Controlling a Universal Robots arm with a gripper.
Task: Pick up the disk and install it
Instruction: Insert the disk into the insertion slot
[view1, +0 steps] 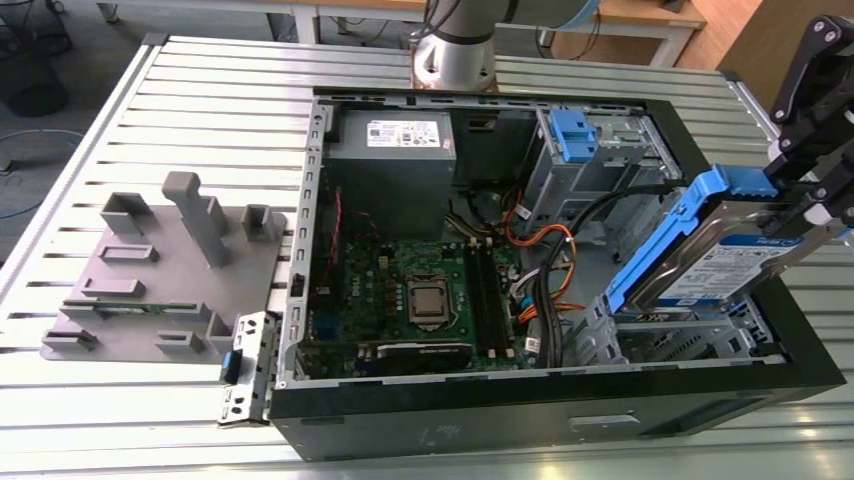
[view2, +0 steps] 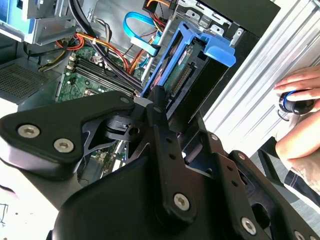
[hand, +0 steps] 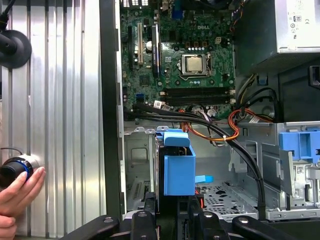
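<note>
Ribbed metal table (view1: 200, 100), open computer case (view1: 534, 415) on it — claw (view1: 807, 212) clamped on disk (view1: 714, 270), tilted over the case's corner

The place is a robotics lab. A ribbed aluminium workbench (view1: 200, 90) carries an open desktop computer case (view1: 534, 415) and a grey fixture plate (view1: 100, 290). The robot arm's base (view1: 454, 50) stands on the bench, and the gripper (view1: 807, 215) clamps the disk (view1: 707, 270). Wooden desks (view1: 627, 18) stand behind.

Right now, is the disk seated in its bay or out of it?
Out. The gripper holds the disk tilted, its upper end well above the computer case.
</note>
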